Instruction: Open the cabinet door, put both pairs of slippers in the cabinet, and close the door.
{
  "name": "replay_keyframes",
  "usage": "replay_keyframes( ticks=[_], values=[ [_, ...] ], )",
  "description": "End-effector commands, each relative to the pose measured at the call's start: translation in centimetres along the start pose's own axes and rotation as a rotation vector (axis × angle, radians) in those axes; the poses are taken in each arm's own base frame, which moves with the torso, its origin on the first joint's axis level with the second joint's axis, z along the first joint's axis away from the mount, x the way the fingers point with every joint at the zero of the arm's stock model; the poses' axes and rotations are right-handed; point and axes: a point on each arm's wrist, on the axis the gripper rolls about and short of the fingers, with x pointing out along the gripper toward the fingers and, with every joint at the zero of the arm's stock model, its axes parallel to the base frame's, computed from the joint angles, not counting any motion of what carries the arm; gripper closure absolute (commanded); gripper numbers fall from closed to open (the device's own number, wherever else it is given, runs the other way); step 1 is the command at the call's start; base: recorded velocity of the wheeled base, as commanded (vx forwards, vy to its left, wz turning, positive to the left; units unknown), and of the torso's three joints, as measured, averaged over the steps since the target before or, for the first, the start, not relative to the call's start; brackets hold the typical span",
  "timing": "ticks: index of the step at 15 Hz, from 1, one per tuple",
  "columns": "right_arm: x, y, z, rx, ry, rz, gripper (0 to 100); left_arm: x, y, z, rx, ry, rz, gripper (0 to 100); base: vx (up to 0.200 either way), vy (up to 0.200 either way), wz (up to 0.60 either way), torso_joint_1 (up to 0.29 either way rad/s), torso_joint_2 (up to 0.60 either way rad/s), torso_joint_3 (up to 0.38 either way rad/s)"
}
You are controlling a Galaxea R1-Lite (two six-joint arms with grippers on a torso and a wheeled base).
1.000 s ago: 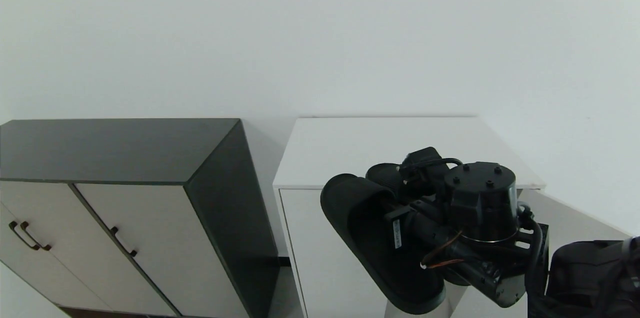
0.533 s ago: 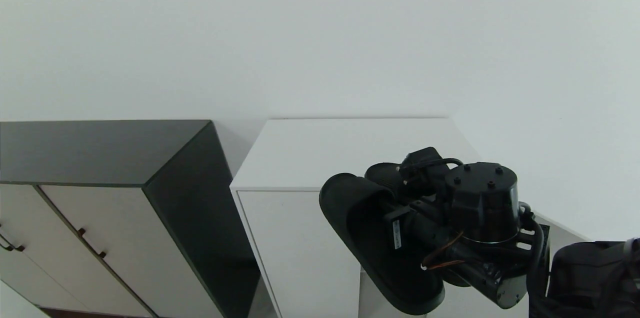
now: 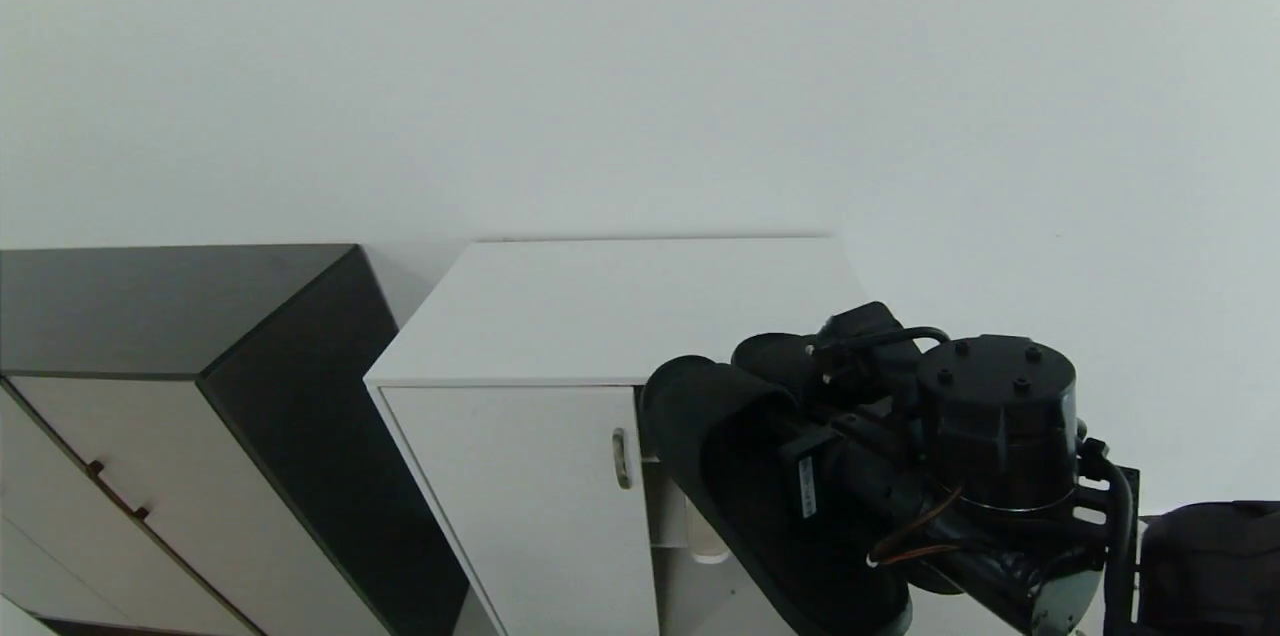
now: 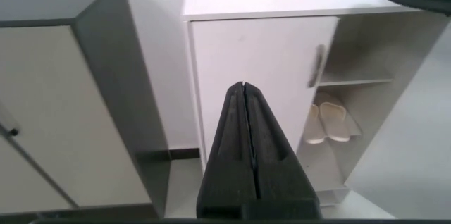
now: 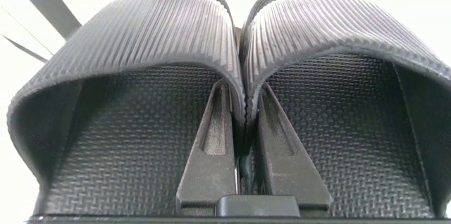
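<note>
Two black slippers (image 5: 141,97) pinched together in right gripper (image 5: 243,111), before white cabinet (image 3: 600,306) (one side open) | white slippers (image 4: 330,120) inside it | left gripper (image 4: 243,94) closed tight, empty

legible text: none | white tag (image 3: 803,488): print too small
</note>
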Motion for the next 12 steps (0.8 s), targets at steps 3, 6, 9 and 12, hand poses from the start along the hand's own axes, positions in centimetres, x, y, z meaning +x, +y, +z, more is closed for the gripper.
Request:
replay_keyframes(
  ticks=[3, 6, 9, 12],
  values=[
    [-1.4, -0.1, -0.3, -0.002, 0.005, 0.039, 100, 0.0, 0.0, 0.0, -0.001, 0.001, 0.0, 100, 0.0, 0.0, 0.0, 0.0, 0.0, 0.0],
    [-3.4, -0.4, -0.6, -0.004, 0.018, 0.166, 100, 0.0, 0.0, 0.0, -0.001, -0.001, 0.001, 100, 0.0, 0.0, 0.0, 0.0, 0.0, 0.0],
    [-3.8, -0.6, -1.1, -0.018, 0.033, 0.173, 100, 0.0, 0.0, 0.0, -0.001, -0.001, 0.001, 100, 0.0, 0.0, 0.0, 0.0, 0.0, 0.0],
    [-3.8, -0.7, -1.3, -0.04, 0.041, 0.17, 100, 0.0, 0.0, 0.0, -0.001, -0.001, 0.001, 100, 0.0, 0.0, 0.0, 0.0, 0.0, 0.0]
  ],
)
